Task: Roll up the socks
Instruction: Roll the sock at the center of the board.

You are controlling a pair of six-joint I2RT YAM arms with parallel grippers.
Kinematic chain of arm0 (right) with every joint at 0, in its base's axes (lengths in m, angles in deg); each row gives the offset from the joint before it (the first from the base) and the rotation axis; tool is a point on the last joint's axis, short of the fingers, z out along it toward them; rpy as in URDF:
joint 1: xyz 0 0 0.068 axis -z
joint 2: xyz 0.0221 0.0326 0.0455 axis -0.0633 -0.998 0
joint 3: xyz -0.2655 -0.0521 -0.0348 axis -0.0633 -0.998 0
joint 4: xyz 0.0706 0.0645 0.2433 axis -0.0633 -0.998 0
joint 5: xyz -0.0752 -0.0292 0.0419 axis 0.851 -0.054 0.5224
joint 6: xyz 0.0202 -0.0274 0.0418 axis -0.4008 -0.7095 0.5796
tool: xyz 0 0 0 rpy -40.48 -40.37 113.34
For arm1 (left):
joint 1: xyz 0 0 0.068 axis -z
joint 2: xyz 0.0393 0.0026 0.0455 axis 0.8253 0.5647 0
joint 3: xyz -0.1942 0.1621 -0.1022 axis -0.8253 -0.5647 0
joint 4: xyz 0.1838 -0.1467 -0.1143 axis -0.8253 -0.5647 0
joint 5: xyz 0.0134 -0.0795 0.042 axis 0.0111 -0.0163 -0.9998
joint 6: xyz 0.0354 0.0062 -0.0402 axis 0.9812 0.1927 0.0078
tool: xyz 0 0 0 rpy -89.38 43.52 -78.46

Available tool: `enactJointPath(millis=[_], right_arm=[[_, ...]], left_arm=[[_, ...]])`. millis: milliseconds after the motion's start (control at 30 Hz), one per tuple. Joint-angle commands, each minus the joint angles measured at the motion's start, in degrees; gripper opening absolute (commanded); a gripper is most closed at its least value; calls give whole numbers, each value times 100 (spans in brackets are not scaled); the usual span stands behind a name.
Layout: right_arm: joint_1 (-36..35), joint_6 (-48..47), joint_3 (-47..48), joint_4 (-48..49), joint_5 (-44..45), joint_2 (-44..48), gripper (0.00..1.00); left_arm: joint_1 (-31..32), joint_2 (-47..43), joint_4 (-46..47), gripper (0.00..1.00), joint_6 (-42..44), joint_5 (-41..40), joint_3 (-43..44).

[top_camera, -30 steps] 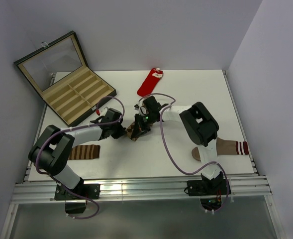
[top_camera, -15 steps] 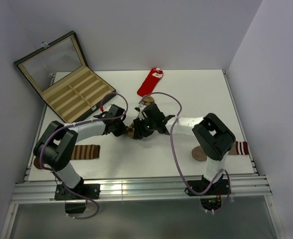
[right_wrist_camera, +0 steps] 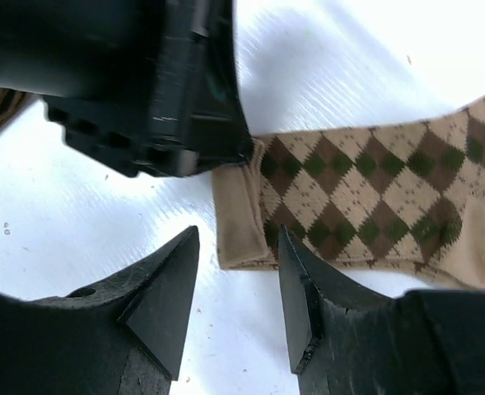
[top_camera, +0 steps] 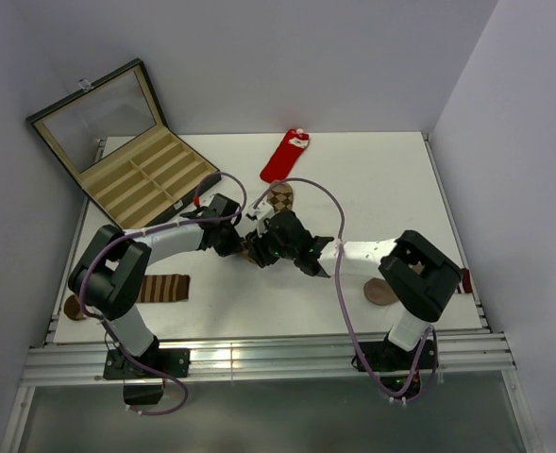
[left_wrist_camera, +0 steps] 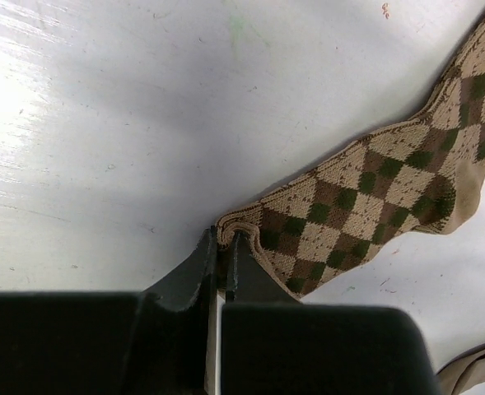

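We have hardly begun. The diamond sock (left_wrist_camera: pixel 349 206) lies flat in the middle of the table (top_camera: pixel 372 179), with only its cuff end turned up, maybe a first small fold. The red sock (top_camera: pixel 285 156) lies unrolled near the far edge. Our left gripper (left_wrist_camera: pixel 223 247) reaches in low and pinches that cuff tight. Our right gripper (right_wrist_camera: pixel 236 239) hangs just above the same end, fingers spread, holding nothing.

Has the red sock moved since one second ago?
No. The red sock lies in the same spot as before, by the far edge of the table.
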Motion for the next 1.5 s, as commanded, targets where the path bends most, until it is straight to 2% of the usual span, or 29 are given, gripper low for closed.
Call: enactJointPath(millis=[0,500,800,900,1000,1033,1100,1133,1167,1300,1467], right_arm=[[-154,-354,75,388,117,63,50],[-330,-468,242,239,134,-667,45],[-550,-723,321,-8,695,-843,43],[-629,-758,339,-61,916,-922,39],[-664,-776,339,-113,1040,-940,29],[-655,-759,347,-122,961,-940,21],[-655,-741,374,-227,838,-931,13],[-638,-723,417,-271,646,-931,5],[-629,-662,444,-393,566,-948,1],[-366,-365,646,-754,-295,-957,0],[223,189,831,-939,-1462,-1001,0]], left_arm=[[-1,231,-456,0,202,-79,8],[7,275,-544,0,237,-87,96],[7,363,-491,0,175,0,96],[-1,354,-500,0,158,1,105],[7,328,-509,0,132,-26,122],[7,319,-500,0,123,-26,122],[7,292,-500,1,79,-52,113],[7,258,-474,1,35,-61,105],[-1,231,-465,2,9,-96,87],[-10,99,-395,6,-150,-175,34],[-98,-155,-272,17,-465,-272,-89]])
